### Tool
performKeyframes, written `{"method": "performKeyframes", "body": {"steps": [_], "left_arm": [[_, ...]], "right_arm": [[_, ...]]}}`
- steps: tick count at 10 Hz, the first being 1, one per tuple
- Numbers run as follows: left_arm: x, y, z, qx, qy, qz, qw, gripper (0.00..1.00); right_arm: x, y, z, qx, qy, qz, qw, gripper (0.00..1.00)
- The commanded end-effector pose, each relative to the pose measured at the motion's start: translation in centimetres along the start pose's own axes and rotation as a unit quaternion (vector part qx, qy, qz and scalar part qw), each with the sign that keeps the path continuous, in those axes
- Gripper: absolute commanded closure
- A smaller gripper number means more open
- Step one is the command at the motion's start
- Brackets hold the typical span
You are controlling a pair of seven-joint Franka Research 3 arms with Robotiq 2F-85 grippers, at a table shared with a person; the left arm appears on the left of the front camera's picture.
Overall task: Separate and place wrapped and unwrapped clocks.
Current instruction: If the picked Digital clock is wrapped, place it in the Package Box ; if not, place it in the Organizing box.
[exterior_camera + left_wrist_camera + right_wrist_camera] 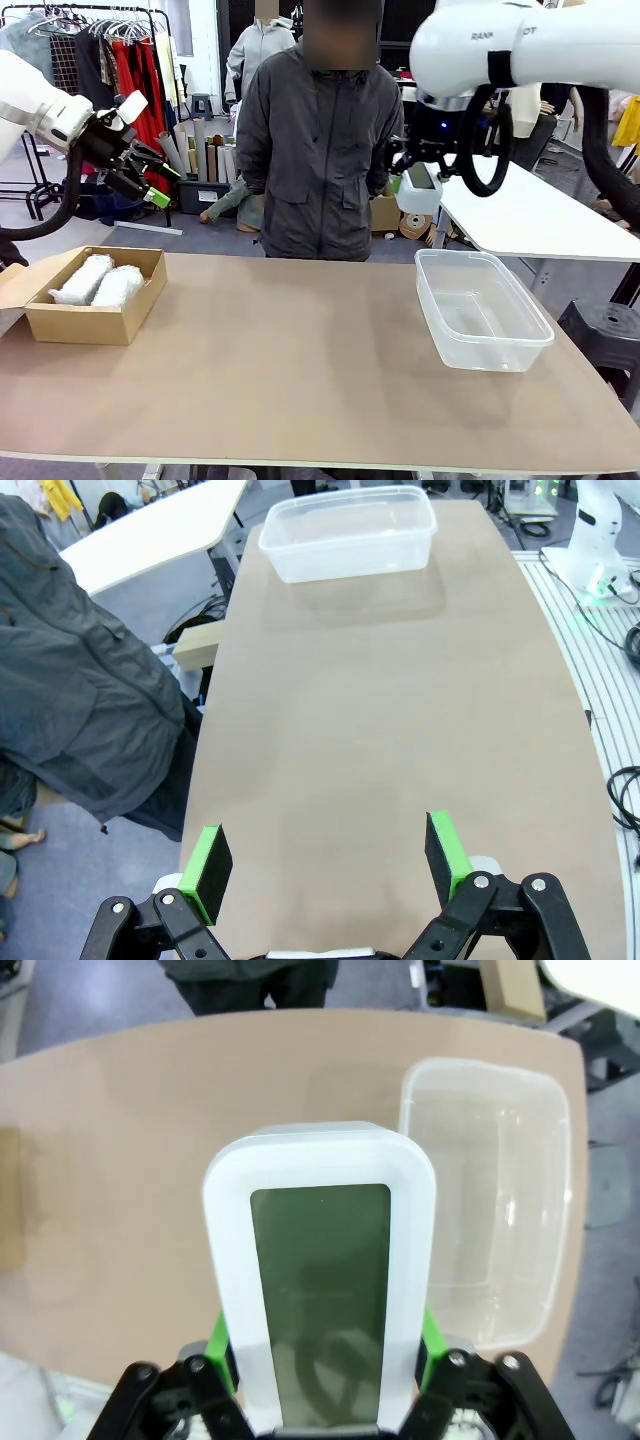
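Two bubble-wrapped clocks [97, 280] lie side by side in a cardboard box [75, 322] at the table's left. The bare white clock [320, 1280] with its grey-green screen is clamped between the green pads of my right gripper [325, 1355], held high in the air [418, 188] behind the far end of a clear plastic tub [480, 308]. In the right wrist view the tub [490, 1200] lies below and to the right of the clock. My left gripper [150, 180] hangs open and empty above the box; its green pads [208, 868] stand wide apart over bare tabletop.
A person in a dark jacket [318, 140] stands at the table's far edge, between the arms. A white table [530, 220] stands behind on the right. A black stool [605, 335] sits off the table's right edge.
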State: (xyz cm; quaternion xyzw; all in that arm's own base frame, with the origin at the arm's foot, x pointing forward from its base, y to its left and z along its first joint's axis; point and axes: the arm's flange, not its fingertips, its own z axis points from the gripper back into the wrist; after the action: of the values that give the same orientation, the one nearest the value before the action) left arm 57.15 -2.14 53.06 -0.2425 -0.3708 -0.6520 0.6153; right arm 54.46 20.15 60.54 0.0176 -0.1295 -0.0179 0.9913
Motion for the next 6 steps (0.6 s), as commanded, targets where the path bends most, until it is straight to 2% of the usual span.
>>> {"method": "performKeyframes", "body": {"steps": [1, 5, 6], "left_arm": [[0.1, -0.1, 0.2, 0.003, 0.004, 0.003, 1.000, 0.00], [0.1, -0.1, 0.2, 0.003, 0.004, 0.003, 1.000, 0.00], [0.1, -0.1, 0.2, 0.003, 0.004, 0.003, 1.000, 0.00]], "right_arm": [[-1.2, -3.4, -1.4, 0.038, 0.006, 0.000, 0.999, 1.00], [-3.7, -8.6, -3.9, 0.013, 0.042, 0.011, 0.999, 1.00], [-4.3, -9.5, -4.0, 0.002, 0.037, 0.010, 0.999, 1.00]]}}
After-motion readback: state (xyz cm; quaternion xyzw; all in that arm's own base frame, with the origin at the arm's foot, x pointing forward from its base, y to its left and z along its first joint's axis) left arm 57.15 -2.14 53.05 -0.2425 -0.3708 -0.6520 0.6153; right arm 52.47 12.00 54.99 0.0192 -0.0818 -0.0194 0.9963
